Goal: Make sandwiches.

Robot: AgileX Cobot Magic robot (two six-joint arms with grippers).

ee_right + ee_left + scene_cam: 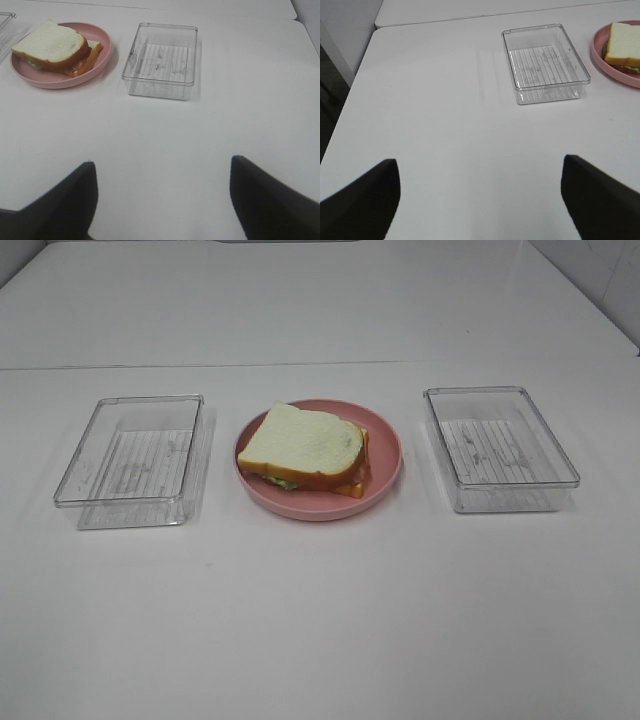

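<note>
- sandwich (303, 448): assembled, sits centre of the overhead frame on the pink plate (385, 475). Top bread slice is white with an orange-brown crust; a bit of green lettuce shows at its lower-left edge, and orange/yellow at the lower-right corner is likely cheese or the bottom slice's crust. Bacon can't be made out clearly.
- Stack is skewed: the top slice is rotated relative to the lower layers, and the lower slice pokes out on the right side. Looks stable, nothing hanging over the plate rim.
- Plate placement makes sense: midway between both arms' zones, so either could reach it.
- left tray (133, 460): clear plastic, left of the plate, apart from it. Nothing in it, only the ribbed floor visible.
- right tray (498, 447): same type, right of the plate, apart from it. Also nothing inside.
- My read: the trays were ingredient bins, one per arm. With both bare and the stack built, the task looks essentially done.
- left gripper (480, 200): fingers spread wide at the bottom of its wrist view, holding nothing, well back from the tray.
- right gripper (162, 200): same, fingers apart, nothing between them, over bare table (320, 640), well clear of the plate.
- Neither arm shows in the overhead view.
</note>
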